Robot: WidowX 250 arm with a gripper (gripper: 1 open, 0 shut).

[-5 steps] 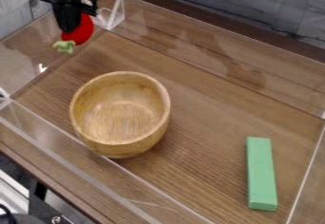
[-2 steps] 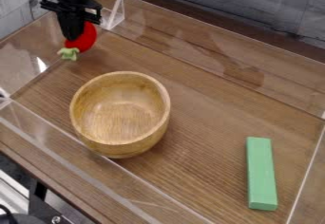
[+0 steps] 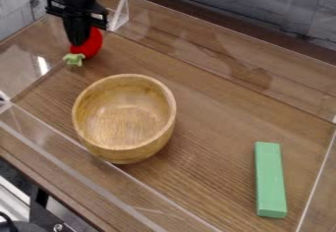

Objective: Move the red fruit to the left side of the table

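In the upper left of the frame the black gripper (image 3: 83,35) hangs from above and points straight down at the surface (image 3: 223,93). Its fingers are closed on the red fruit (image 3: 89,45), which they grip by its upper part. The fruit is small, bright red and rounded, and its green leafy end (image 3: 74,59) sticks out to the lower left, very low over the wood. I cannot tell if the fruit already touches the surface or is just above it, because the gap is too small to see from here. The fruit is near the far left corner of the surface, close to the clear acrylic walls (image 3: 237,29) that run around the edge.

The surface is brown with a wood grain, and light reflects on it in the upper middle of the frame.

A round wooden bowl (image 3: 124,116) stands upright a little left of the centre of the frame, below and to the right of the fruit and well apart from it. The bowl is much bigger than the fruit, and I see nothing inside it.

A flat green rectangular block (image 3: 269,179) lies in the lower right of the frame, with its long side running almost up and down in the picture. It is far from the bowl and from the gripper, near the right edge of the surface.
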